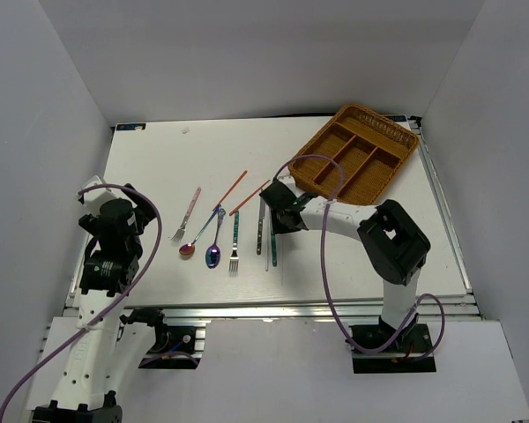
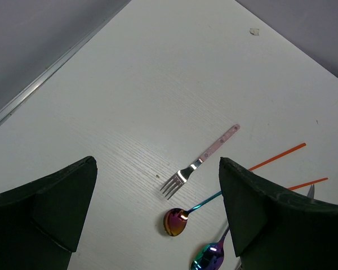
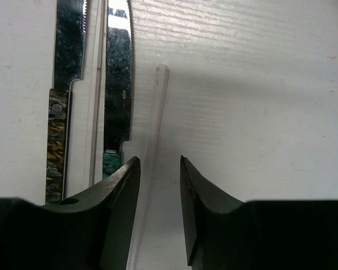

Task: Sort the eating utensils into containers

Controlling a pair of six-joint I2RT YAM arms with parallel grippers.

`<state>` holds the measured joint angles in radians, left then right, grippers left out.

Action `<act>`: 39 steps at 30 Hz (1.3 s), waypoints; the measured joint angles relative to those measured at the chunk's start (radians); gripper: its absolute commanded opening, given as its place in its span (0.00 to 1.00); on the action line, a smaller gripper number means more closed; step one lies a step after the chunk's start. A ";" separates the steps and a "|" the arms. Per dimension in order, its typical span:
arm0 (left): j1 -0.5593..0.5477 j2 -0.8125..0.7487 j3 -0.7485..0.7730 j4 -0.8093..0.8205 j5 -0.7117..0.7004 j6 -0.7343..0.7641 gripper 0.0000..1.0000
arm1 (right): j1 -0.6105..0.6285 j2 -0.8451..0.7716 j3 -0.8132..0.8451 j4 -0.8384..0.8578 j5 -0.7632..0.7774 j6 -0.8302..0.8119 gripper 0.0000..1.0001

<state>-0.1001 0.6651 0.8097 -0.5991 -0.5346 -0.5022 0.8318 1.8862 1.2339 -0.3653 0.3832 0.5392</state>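
Now, your right jaws standing partway apart, straddling pale translucent chopstick, gap showing beside it, not clamping. Chopstick lying flat on white worktop, just beside teal-handled knife and mottled-handled knife. Your left jaws gaping wide, holding nothing, hanging off to the left of pink-handled fork, iridescent spoons and thin red-orange chopsticks. Brown wicker tray sitting angled at far right corner, long compartments facing up.
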 measured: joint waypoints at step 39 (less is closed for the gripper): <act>0.000 -0.012 0.000 0.000 0.000 -0.001 0.98 | -0.655 -0.206 0.141 -0.024 -0.163 -0.025 0.00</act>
<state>-0.1001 0.6529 0.8093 -0.5995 -0.5350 -0.5034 0.1772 1.6806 1.3746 -0.3893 0.2199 0.5140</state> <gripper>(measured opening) 0.979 0.012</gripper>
